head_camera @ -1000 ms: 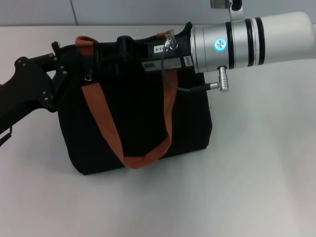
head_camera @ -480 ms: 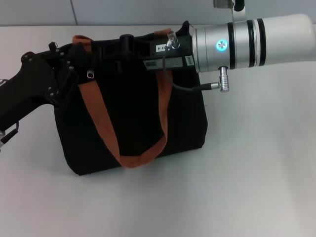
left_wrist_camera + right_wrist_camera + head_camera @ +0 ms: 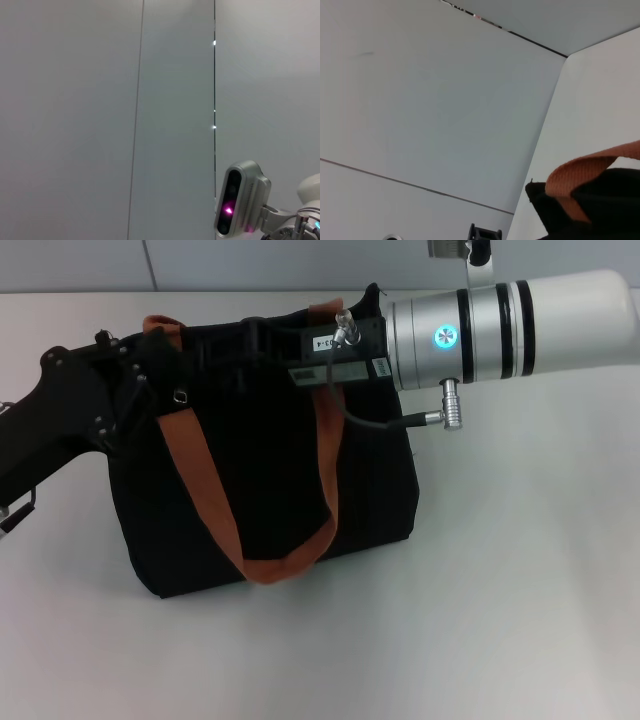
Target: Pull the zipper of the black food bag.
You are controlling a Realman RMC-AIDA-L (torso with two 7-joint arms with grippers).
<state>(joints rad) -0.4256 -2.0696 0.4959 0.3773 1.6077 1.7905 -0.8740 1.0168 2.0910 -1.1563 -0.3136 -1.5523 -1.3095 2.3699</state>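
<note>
The black food bag (image 3: 270, 490) stands on the white table, with a brown-orange strap (image 3: 200, 490) hanging down its front. The zipper (image 3: 180, 395), a small silver pull, dangles near the bag's top left end. My left gripper (image 3: 140, 370), black, is against that left end, just beside the zipper. My right gripper (image 3: 258, 335) reaches from the right onto the top of the bag left of the middle. Both grippers' tips merge with the black fabric. The right wrist view shows a corner of the bag (image 3: 600, 210) and a strap (image 3: 585, 175).
The white table (image 3: 520, 590) spreads in front of the bag and to its right. A grey wall (image 3: 250, 265) runs behind it. A cable (image 3: 380, 420) loops off my right wrist over the bag's top right. The left wrist view shows only wall panels and a camera unit (image 3: 240, 205).
My left gripper moved right and up, closing in on the bag's left end. The bag's left side shifted slightly left; the right arm barely moved.
</note>
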